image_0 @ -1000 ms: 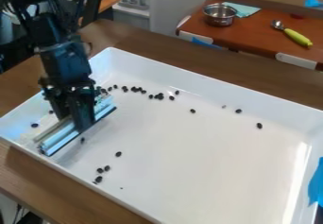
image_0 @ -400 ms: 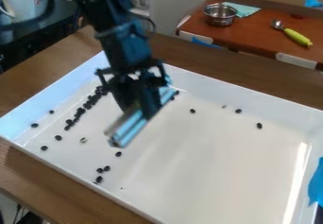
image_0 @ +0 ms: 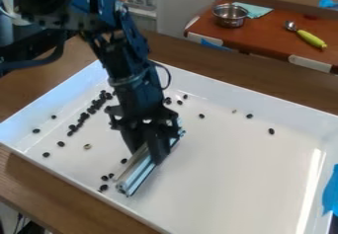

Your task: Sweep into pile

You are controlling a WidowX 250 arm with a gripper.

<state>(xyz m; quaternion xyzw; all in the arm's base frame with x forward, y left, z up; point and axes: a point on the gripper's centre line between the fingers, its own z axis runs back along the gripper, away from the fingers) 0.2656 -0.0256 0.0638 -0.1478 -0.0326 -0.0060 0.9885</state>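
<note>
Metal bar (image_0: 134, 177) is pinched by end effector (image_0: 149, 154) within white tray (image_0: 241, 95). Many black beans (image_0: 81, 120) are lined up loosely toward the tray's left in view; others are scattered. Sweeping is judged partly complete; a compact pile is yet to be formed.
</note>
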